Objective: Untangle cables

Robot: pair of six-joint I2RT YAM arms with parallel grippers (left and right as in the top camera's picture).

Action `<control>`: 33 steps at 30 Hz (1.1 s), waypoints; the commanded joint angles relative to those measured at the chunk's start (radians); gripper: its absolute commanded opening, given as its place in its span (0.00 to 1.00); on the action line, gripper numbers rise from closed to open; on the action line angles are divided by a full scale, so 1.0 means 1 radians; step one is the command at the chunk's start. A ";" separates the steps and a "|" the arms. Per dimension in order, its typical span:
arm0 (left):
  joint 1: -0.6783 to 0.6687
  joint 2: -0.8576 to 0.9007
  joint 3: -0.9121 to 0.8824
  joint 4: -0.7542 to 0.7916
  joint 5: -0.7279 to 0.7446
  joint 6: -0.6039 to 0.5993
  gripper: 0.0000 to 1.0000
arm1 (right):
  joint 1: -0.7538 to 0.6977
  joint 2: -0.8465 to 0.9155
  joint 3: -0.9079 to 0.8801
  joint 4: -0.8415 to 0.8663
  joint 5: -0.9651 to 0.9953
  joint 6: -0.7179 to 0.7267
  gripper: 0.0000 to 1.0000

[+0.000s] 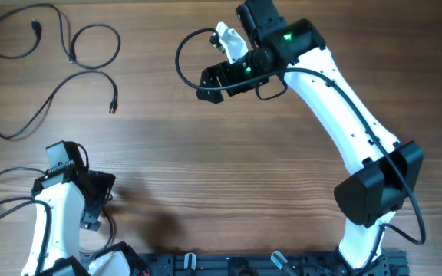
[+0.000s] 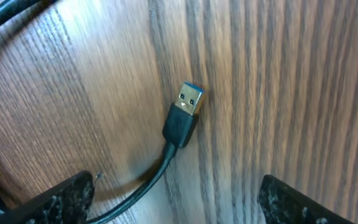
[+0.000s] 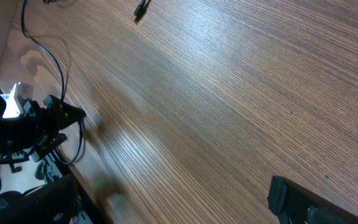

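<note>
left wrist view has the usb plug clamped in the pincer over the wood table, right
No, it is not clamped. The left wrist view shows the usb plug lying loose on the wood table, with the left pincer open and not touching it.

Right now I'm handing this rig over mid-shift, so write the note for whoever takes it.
Left pincer: open, holding nothing, low over a USB plug lying on the table.
Right pincer: open, empty, over bare tabletop.
Cables: loose loops at the table's far left, none held.
Done: the loops look mostly spread out.
Left: check for any crossings and lay each cord apart.
</note>
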 commanded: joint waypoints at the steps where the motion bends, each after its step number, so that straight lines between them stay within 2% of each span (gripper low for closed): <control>1: -0.003 0.004 -0.007 0.006 -0.043 -0.061 0.84 | 0.004 -0.008 0.015 0.010 0.007 0.004 1.00; 7: -0.003 0.004 -0.081 0.079 -0.042 -0.086 0.83 | 0.004 -0.007 0.015 0.010 0.025 0.003 1.00; 14: -0.003 0.022 -0.126 0.198 -0.042 -0.082 0.75 | 0.004 -0.007 0.015 0.014 0.025 0.002 1.00; 18: -0.003 0.089 -0.126 0.220 -0.042 -0.082 0.56 | 0.004 -0.008 0.015 0.015 0.026 0.002 1.00; 20: -0.003 0.128 -0.126 0.230 -0.042 -0.082 0.50 | 0.004 -0.008 0.015 0.016 0.025 0.002 1.00; 23: -0.003 0.177 -0.126 0.246 -0.041 -0.082 0.33 | 0.004 -0.008 0.015 0.014 0.026 0.002 1.00; 27: -0.003 0.180 -0.126 0.285 -0.041 -0.082 0.16 | 0.004 -0.008 0.015 0.023 0.025 0.003 1.00; 31: -0.003 0.180 -0.126 0.386 0.029 -0.082 0.08 | 0.004 -0.007 0.015 0.016 0.025 0.004 1.00; 33: -0.003 0.180 -0.125 0.483 0.089 -0.082 0.04 | 0.004 -0.008 0.015 -0.003 0.025 0.004 1.00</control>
